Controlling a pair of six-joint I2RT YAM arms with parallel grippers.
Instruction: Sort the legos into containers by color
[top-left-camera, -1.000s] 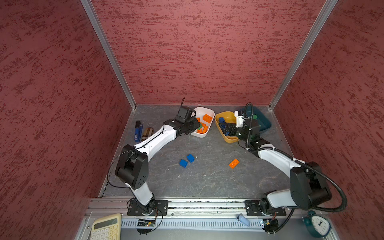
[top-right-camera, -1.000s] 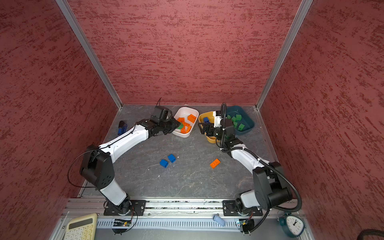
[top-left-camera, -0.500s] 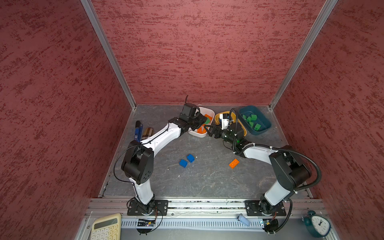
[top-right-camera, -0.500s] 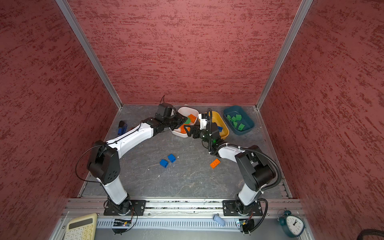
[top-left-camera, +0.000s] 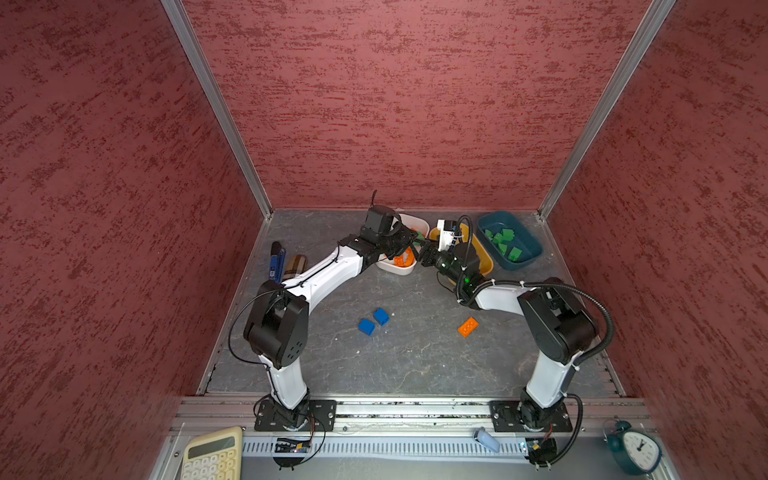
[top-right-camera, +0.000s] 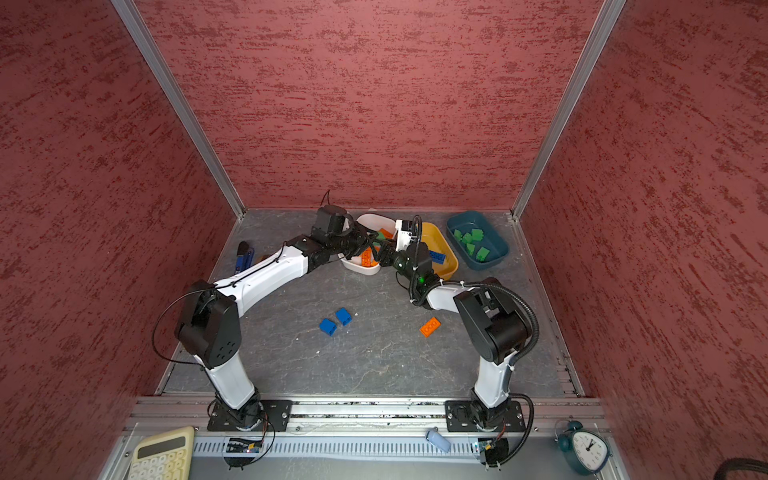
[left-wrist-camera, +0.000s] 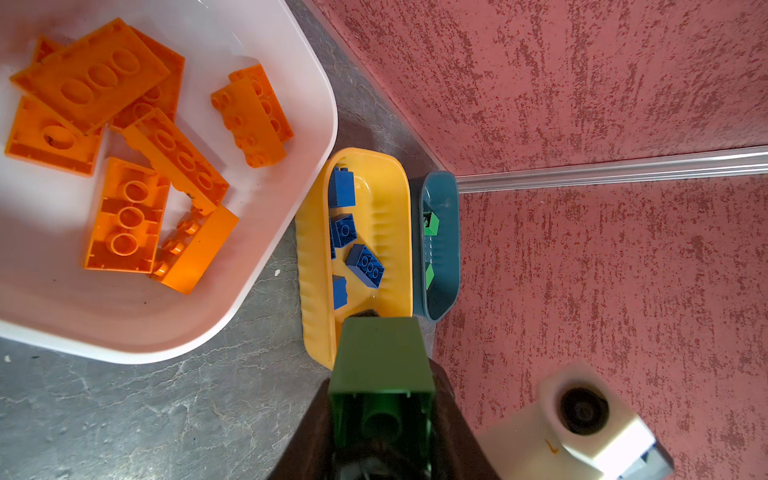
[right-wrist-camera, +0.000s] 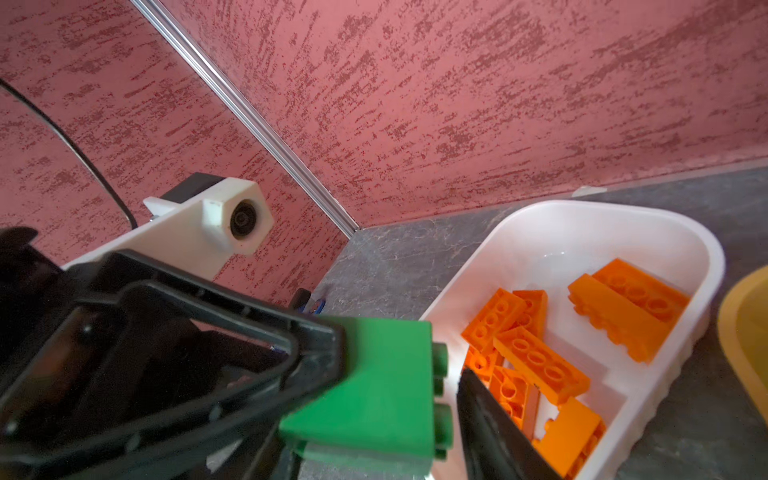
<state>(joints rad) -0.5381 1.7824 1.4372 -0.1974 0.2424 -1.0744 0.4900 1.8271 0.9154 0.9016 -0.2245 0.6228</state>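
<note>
Left arm (top-left-camera: 328, 270), right arm (top-left-camera: 498, 297): white links, black joints, black cables.

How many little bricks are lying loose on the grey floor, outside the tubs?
3: one blue brick near the middle, a second blue brick right beside it, and an orange brick off to their right. More may be hidden from view.

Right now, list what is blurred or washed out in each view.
Left wrist view: green brick at the lens is soft, white tub washed out. Right wrist view: foreground smeared, orange bricks crisp. Both top views: evenly lit, corner rails splay with wide-angle distortion.
</note>
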